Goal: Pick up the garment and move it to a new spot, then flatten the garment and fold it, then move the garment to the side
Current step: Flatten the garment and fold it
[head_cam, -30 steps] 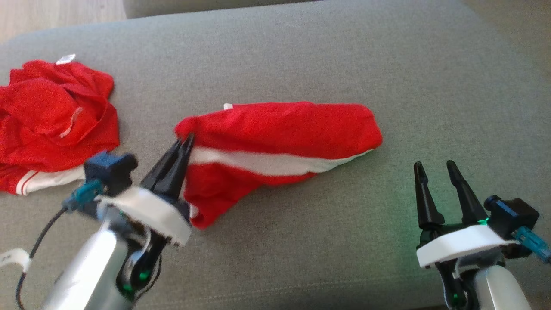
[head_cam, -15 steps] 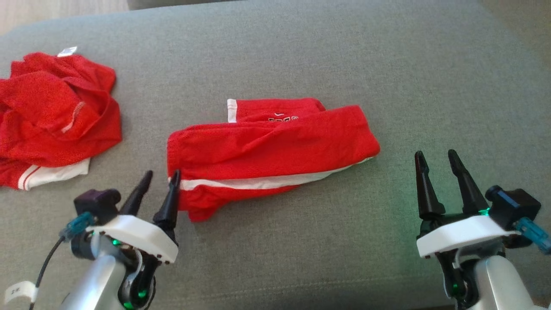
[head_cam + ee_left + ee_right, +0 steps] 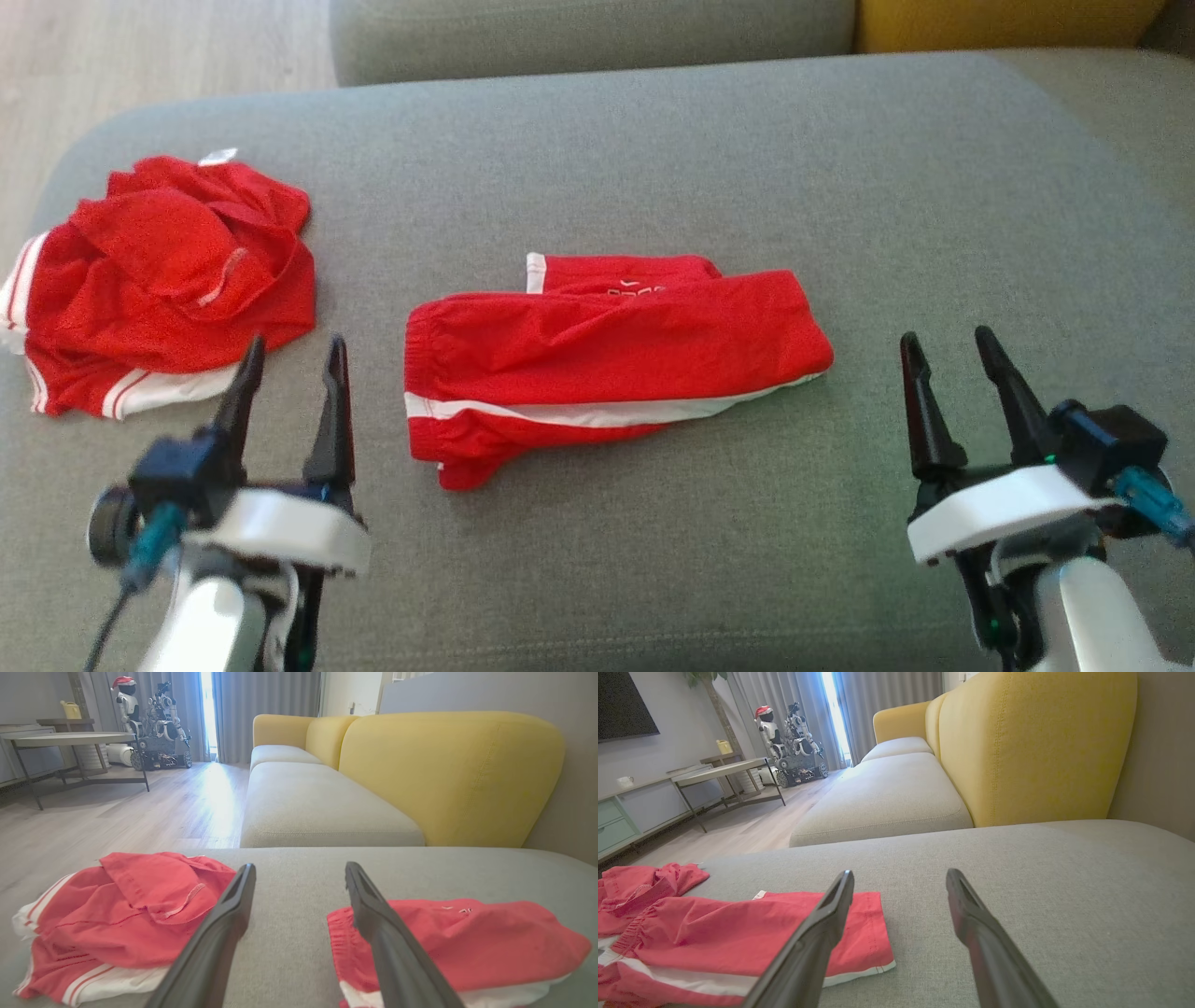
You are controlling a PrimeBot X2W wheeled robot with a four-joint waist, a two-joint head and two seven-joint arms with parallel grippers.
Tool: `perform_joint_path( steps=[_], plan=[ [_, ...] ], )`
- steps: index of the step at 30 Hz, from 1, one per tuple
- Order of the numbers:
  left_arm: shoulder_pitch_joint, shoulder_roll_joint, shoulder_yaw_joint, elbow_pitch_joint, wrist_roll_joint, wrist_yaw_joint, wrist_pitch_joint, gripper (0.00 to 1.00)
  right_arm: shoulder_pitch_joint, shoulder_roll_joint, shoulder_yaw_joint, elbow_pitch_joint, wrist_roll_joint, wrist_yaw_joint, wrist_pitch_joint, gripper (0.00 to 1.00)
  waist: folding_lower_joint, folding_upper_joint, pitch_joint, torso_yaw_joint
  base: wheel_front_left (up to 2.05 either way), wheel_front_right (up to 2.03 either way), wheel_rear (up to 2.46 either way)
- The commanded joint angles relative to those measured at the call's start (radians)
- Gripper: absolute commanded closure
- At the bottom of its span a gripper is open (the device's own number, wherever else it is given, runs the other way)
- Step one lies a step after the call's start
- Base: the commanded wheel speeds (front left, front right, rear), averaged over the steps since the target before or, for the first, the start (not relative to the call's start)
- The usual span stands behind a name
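The garment [image 3: 597, 364], red shorts with a white side stripe, lies folded and flat on the grey cushion [image 3: 653, 159]; it also shows at the lower right of the left wrist view [image 3: 467, 942] and at the lower left of the right wrist view [image 3: 738, 942]. My left gripper [image 3: 291, 355] stands open just left of the garment's waistband, apart from it, holding nothing. Off to the garment's right, my right gripper [image 3: 943, 341] is open and empty.
A second pile of red clothing with white trim [image 3: 159, 280] lies crumpled at the cushion's left end, near its edge. Wooden floor [image 3: 140, 56] lies beyond that edge. Behind are another grey seat [image 3: 317, 807] and a yellow backrest [image 3: 448, 770].
My left gripper opened, let go of the garment's left edge and drew back to the left. The garment settled flat into a fold. The head view shifted.
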Motion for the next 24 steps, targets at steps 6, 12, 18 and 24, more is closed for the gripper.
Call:
perform_joint_path(
  steps=[6,12,18,24],
  plan=[
    [0.079,0.026,0.058,-0.051,0.045,0.013,-0.012,0.0,0.03,-0.004,0.033,-0.056,-0.027,-0.001,0.032,0.0,0.0,0.0,-0.051,0.012,0.0,0.0,0.0],
    [0.112,0.022,0.053,-0.031,0.031,-0.008,-0.012,0.0,0.054,-0.004,0.034,-0.072,-0.031,-0.001,0.052,0.0,0.0,0.0,-0.069,0.017,0.0,0.0,0.0],
    [0.11,0.013,0.055,-0.025,0.022,-0.018,-0.012,0.0,0.062,-0.004,0.033,-0.088,-0.033,-0.001,0.062,0.0,0.0,0.0,-0.071,0.017,0.0,0.0,0.0],
    [0.101,0.007,0.056,-0.022,0.024,-0.027,-0.012,0.0,0.061,-0.004,0.03,-0.093,-0.03,-0.001,0.066,0.0,0.0,0.0,-0.061,0.018,0.0,0.0,0.0]
  ],
)
